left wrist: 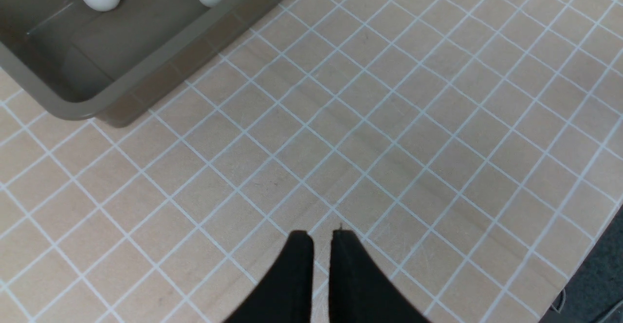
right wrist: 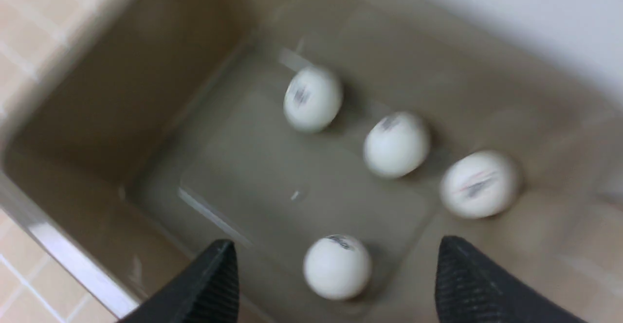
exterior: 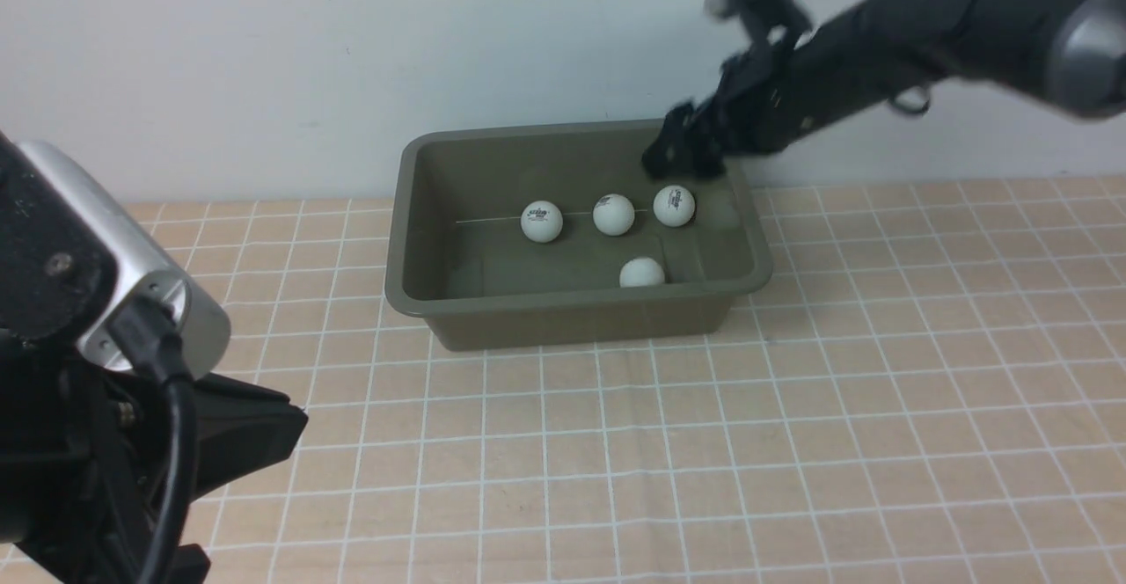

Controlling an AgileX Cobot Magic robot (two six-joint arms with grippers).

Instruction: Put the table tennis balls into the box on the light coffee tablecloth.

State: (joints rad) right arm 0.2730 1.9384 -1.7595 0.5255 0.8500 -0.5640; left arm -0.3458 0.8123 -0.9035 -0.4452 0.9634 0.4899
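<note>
Four table tennis balls (exterior: pixel 613 214) sit inside the box (exterior: pixel 572 316); right hand (right wrist: pixel 336 243) released above it, left hand (left wrist: pixel 321 235) clenched empty.

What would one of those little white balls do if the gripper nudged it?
Probably roll off: the table tennis balls are round and lie loose on the smooth floor of the box. Likely not far, since sloping walls surround them. They look small and light, so the open right gripper would probably need only a gentle touch.
</note>
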